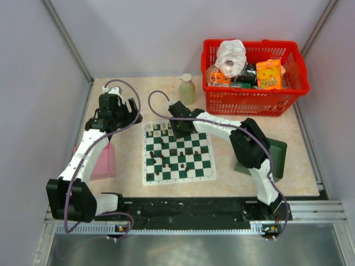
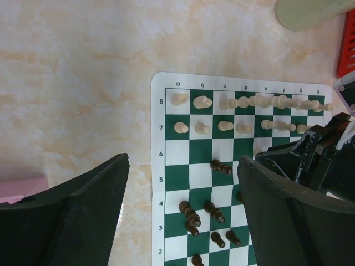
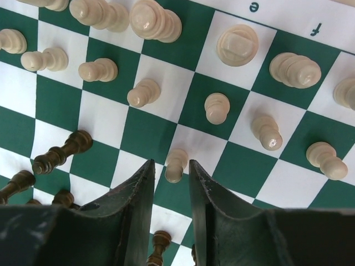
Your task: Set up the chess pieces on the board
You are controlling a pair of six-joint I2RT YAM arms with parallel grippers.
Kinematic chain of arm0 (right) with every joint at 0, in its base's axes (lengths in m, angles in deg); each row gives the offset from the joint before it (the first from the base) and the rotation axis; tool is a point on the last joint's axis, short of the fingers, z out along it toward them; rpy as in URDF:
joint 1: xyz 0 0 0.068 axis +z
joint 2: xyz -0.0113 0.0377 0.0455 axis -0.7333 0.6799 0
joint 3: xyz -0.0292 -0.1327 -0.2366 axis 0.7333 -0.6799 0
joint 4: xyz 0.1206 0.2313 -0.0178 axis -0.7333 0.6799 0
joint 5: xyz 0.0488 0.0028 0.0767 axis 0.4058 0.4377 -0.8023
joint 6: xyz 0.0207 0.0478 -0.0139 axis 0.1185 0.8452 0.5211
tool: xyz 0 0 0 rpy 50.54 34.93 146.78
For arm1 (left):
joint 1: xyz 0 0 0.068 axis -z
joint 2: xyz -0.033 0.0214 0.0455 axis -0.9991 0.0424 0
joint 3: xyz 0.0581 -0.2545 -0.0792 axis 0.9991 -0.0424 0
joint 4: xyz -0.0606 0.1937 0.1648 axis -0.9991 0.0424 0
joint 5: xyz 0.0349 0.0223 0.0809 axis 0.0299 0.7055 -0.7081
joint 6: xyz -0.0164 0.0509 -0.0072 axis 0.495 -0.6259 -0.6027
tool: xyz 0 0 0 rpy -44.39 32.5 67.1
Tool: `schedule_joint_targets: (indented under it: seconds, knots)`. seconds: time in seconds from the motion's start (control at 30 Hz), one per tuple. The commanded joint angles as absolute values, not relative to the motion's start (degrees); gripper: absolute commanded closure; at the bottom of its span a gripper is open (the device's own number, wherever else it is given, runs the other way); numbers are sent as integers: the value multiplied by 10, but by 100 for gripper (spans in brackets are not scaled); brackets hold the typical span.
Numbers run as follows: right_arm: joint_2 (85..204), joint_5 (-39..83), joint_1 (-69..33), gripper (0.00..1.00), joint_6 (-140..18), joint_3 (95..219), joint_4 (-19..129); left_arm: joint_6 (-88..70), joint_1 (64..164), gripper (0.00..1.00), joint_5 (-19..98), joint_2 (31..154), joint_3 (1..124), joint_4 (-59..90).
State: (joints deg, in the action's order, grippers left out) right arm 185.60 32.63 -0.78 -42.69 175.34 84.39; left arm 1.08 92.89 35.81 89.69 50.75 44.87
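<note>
The board (image 1: 147, 180) lies flat mid-table. Cream chess pieces (image 1: 161, 128) stand along its far rows, and dark pieces (image 1: 175, 158) are scattered over the middle and near rows. My right gripper (image 1: 178, 133) hangs low over the far rows. In the right wrist view its fingertips (image 3: 171, 163) straddle one cream pawn (image 3: 176, 165) that stands on the board (image 3: 100, 116); a thin gap shows on each side. My left gripper (image 1: 132, 113) is wide open above the board's left edge (image 2: 158, 166). Its fingers (image 2: 94, 199) hold nothing.
A red basket (image 1: 252, 100) of packets stands at the back right, with a pale bottle (image 1: 187, 88) beside it. A pink object (image 1: 105, 160) lies left of the board under my left arm. A dark green tray (image 1: 277, 158) sits to the right behind my right arm.
</note>
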Motion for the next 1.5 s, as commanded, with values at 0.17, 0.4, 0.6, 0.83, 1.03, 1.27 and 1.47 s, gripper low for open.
schedule_joint_targets:
  seconds: [0.17,0.4,0.6,0.83,1.03,1.27,1.47]
  knots:
    - [1858,343,-3,85,-437,1791,843,9,925,16,351,876,504,426]
    - [1787,379,-9,90,-441,1763,852,8,925,16,348,872,503,427]
    - [1701,420,-43,90,-429,1685,849,11,923,16,353,875,503,422]
    - [1667,430,-98,90,-422,1615,831,14,924,15,361,876,503,418]
    - [1699,433,-118,90,-427,1618,802,12,924,11,364,874,503,421]
    - [1738,454,-120,90,-435,1634,780,9,924,8,354,868,503,429]
    - [1740,466,-120,90,-441,1611,754,8,923,8,351,868,503,429]
